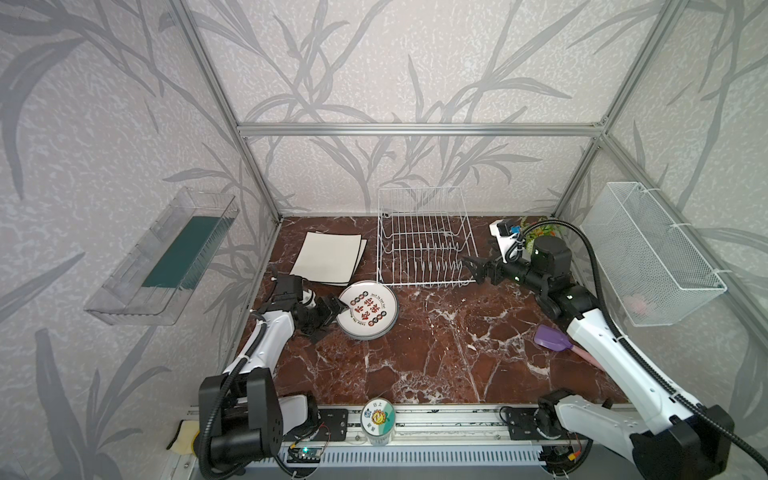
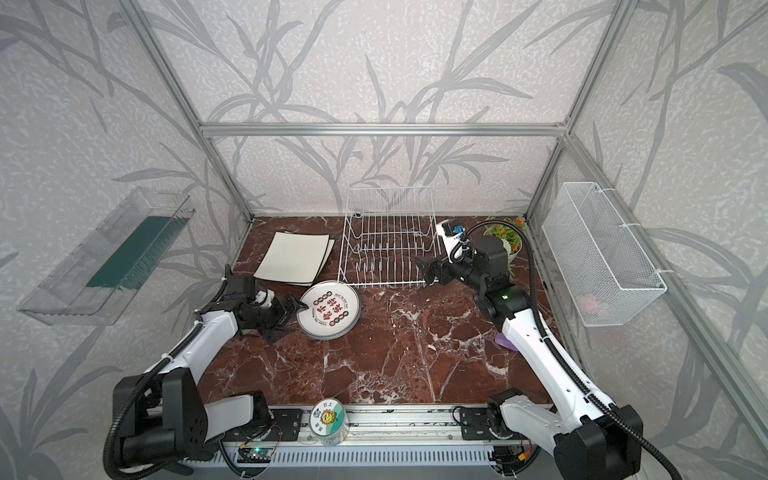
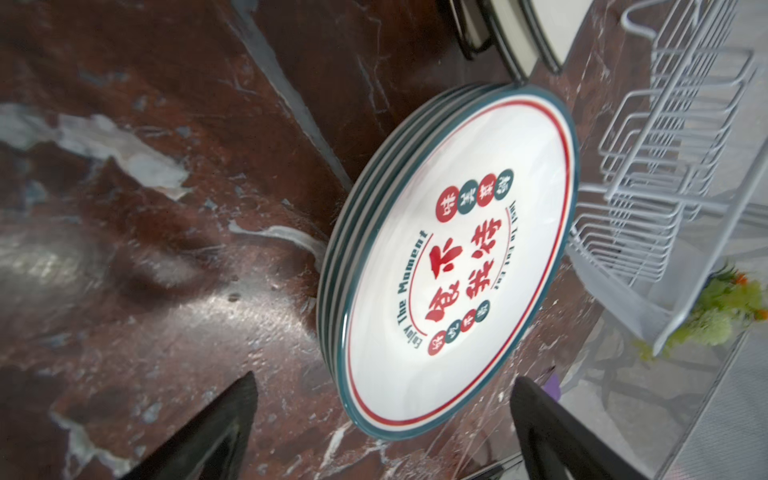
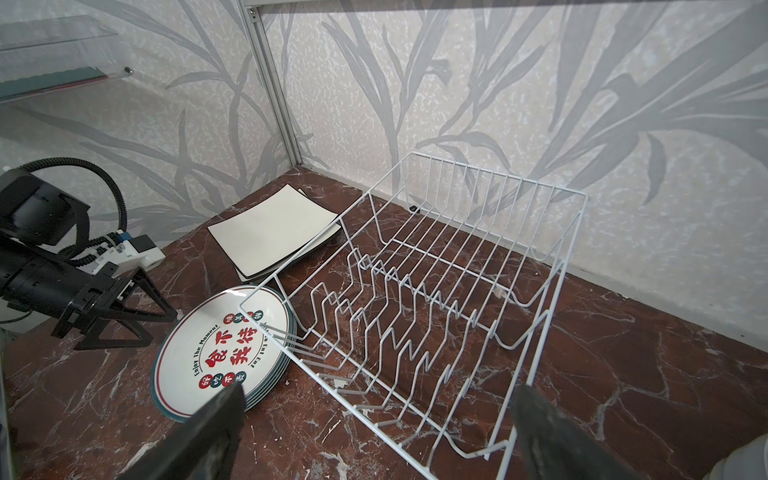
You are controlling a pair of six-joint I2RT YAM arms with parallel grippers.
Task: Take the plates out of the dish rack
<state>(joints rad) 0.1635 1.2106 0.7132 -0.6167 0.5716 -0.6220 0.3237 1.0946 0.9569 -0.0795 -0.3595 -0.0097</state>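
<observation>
Desk [image 1: 436, 353]: the dish rack [image 1: 424, 249] at the back holds no plates, so you are at the end of unloading. Square plates [image 1: 328, 257] are stacked left of it, round plates [image 1: 368, 309] at its front-left corner. Left end effector [image 1: 330, 320] is wide at the round stack's rim, holding nothing. Right end effector [image 1: 473, 270] is wide and empty beside the rack. Next, as I judge it, back both arms clear without nudging the stack. Top plate reads "Enjoy The Moment".
</observation>
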